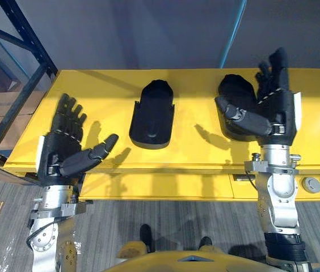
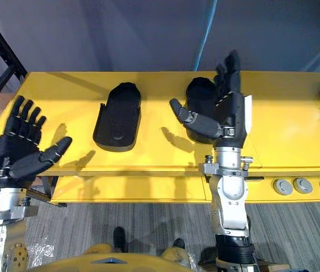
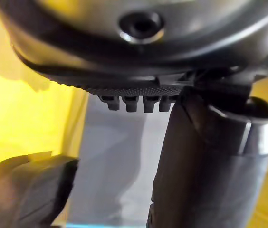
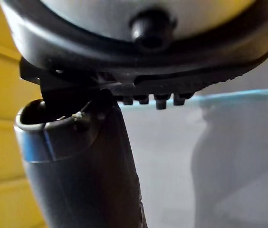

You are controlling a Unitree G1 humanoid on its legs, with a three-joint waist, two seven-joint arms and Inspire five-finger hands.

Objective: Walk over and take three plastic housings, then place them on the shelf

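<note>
I'm looking at two black plastic housings lying hollow side up on the yellow table (image 1: 194, 150): the left housing (image 1: 152, 116) sitting mid-table, the right housing (image 1: 235, 90) resting well apart, slightly nearer the far edge.

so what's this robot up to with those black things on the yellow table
The robot stands at a yellow table, both hands open and holding nothing. Its right hand is spread over one black plastic housing, not closed on it. Its left hand hovers near the table's left end, apart from a second housing. Neither housing is picked up yet.
</note>
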